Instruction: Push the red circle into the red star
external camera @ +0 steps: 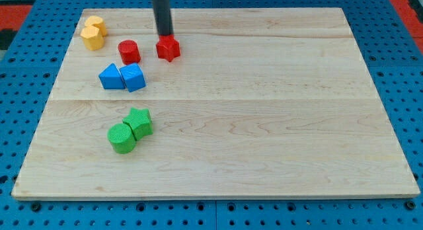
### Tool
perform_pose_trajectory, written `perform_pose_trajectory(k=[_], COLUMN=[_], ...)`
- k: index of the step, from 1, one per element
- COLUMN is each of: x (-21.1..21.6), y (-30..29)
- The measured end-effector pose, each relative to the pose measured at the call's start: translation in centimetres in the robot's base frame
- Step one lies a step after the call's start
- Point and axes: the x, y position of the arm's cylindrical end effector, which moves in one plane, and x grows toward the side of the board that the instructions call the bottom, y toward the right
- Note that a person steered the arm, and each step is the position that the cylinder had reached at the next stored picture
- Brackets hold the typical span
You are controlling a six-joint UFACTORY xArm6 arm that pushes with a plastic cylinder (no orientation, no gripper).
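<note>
The red circle [129, 51] is a short red cylinder near the view's top left of the wooden board [264, 111]. The red star [168, 48] lies just to its right, with a small gap between them. My tip [162, 35] comes down from the view's top and stands right at the star's upper edge, seemingly touching it. The tip is to the upper right of the red circle, apart from it.
Two yellow blocks [94, 32] sit at the top left corner. A blue triangle [111, 77] and another blue block [133, 78] lie just below the red circle. A green star [139, 122] and green circle [121, 138] touch lower down.
</note>
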Motion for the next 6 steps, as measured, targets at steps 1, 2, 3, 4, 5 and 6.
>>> perform_pose_trajectory(k=[1,2,3,4,5,6], x=[-0.3,1.3,2.8,4.1,5.2,7.1], y=[-6.3,-8.4,-8.8,-8.8,-9.8,-11.5])
